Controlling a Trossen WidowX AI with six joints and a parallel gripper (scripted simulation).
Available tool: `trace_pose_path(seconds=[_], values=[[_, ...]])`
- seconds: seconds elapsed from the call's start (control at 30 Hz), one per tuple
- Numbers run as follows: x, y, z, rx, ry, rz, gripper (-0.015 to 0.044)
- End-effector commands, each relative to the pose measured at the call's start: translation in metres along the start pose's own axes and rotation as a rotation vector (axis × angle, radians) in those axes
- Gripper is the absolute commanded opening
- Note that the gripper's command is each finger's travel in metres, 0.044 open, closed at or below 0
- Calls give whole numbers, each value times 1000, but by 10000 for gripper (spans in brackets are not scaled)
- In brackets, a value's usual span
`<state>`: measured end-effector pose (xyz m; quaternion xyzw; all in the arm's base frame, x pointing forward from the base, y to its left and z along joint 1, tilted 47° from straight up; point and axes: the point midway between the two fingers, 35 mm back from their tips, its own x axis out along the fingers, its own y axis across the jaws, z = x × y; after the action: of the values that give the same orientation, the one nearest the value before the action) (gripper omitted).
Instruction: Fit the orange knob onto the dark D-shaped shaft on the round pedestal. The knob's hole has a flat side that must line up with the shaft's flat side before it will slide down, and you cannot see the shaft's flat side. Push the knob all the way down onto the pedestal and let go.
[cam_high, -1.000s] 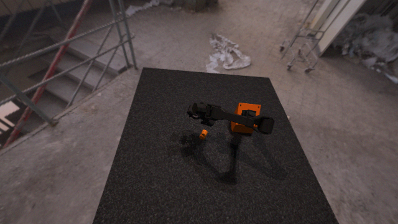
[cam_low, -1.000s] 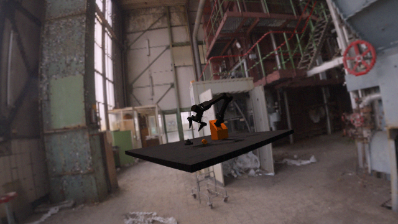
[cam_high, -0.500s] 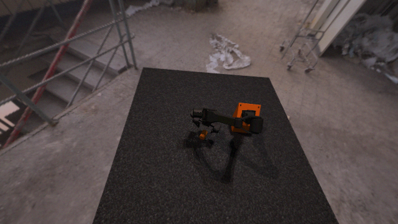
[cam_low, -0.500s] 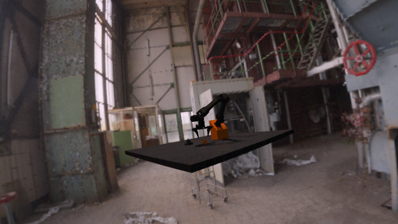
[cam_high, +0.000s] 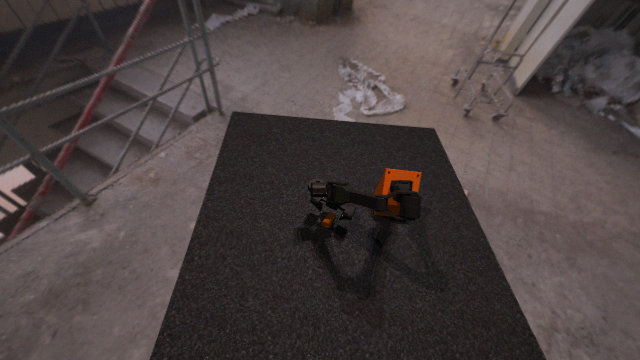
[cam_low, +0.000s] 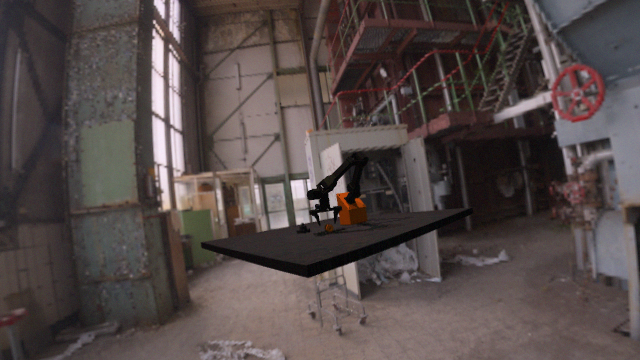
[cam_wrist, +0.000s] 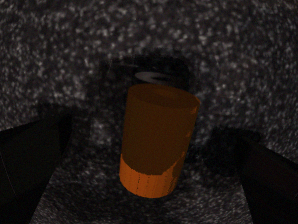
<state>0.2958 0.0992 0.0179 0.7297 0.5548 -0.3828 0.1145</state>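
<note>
The orange knob (cam_high: 328, 220) (cam_low: 328, 228) (cam_wrist: 155, 135) is a short cylinder lying on its side on the dark table top. One end face points toward the top of the wrist view. My gripper (cam_high: 331, 210) (cam_low: 327, 222) (cam_wrist: 157, 135) is open and empty, pointing down just above the knob. In the wrist view its fingers stand apart on the left and right of the knob, with gaps on both sides. The dark pedestal (cam_low: 303, 228) stands to the left of the knob in the exterior view. In the top view the arm hides it, and the shaft's flat side cannot be made out.
The arm's orange base (cam_high: 402, 175) (cam_low: 352, 212) stands on the dark table top (cam_high: 260, 300) (cam_low: 280, 250), to the right of the knob in the top and exterior views. Arm shadows fall around the knob. A small pale patch lies just beyond the knob in the wrist view.
</note>
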Motion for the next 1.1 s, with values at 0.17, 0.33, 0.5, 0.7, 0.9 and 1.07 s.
trace_pose_path(seconds=[0.17, 0.33, 0.5, 0.7, 0.9, 1.07], values=[[14, -1, 1, 8, -1, -2, 440], [22, -2, 1, 9, 1, -3, 440], [28, -2, 1, 9, 2, -3, 440], [28, -2, 1, 9, 2, -3, 282], [28, -2, 1, 9, 2, -3, 240], [28, -2, 1, 9, 2, -3, 220]])
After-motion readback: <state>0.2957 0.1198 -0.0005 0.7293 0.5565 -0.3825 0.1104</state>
